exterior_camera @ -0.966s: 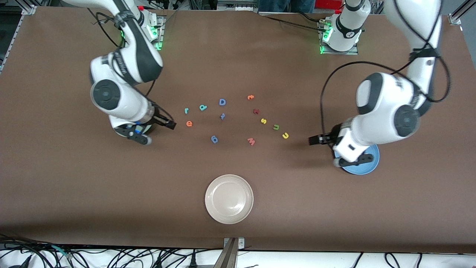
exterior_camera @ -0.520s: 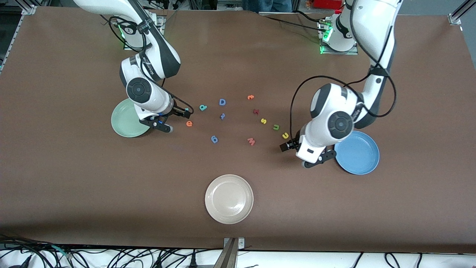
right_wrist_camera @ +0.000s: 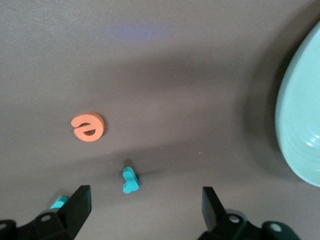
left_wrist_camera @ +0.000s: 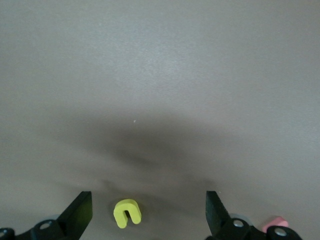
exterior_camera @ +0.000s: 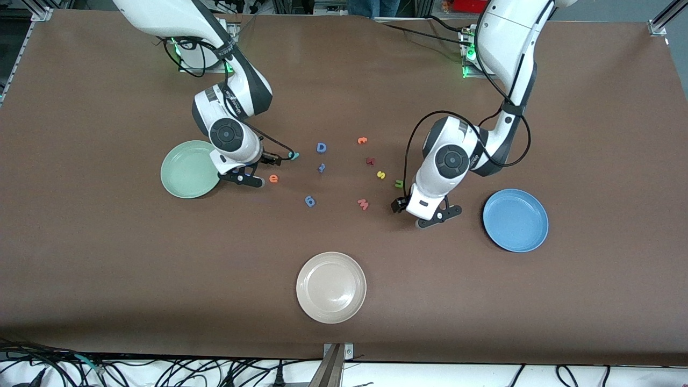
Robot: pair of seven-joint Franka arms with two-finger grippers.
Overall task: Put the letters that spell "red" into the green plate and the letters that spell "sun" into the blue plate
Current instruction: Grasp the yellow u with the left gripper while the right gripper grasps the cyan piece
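Observation:
The green plate [exterior_camera: 188, 169] lies toward the right arm's end of the table, the blue plate [exterior_camera: 515, 220] toward the left arm's end. My right gripper [exterior_camera: 276, 159] hangs open and low beside the teal d [exterior_camera: 293, 156]. In the right wrist view my right gripper [right_wrist_camera: 145, 205] has the teal r [right_wrist_camera: 130, 180] just ahead of its open fingers, with the orange e [right_wrist_camera: 88, 126] farther off. The orange e [exterior_camera: 273, 178] lies beside the green plate. My left gripper [exterior_camera: 399, 205] is open, and the yellow u [left_wrist_camera: 127, 212] lies between its fingers [left_wrist_camera: 80, 210]. The olive n [exterior_camera: 399, 184] and yellow s [exterior_camera: 381, 174] lie close by.
A cream plate [exterior_camera: 331, 287] sits nearest the front camera. Spare letters lie mid-table: blue D [exterior_camera: 321, 147], orange t [exterior_camera: 362, 141], a dark red letter [exterior_camera: 370, 160], two small blue letters [exterior_camera: 310, 201], and a pink w [exterior_camera: 363, 204] next to the left gripper.
Both arms have swung inward from over the plates and come down low. The right gripper now reaches the r and d, the left gripper the u. Both plates are uncovered.

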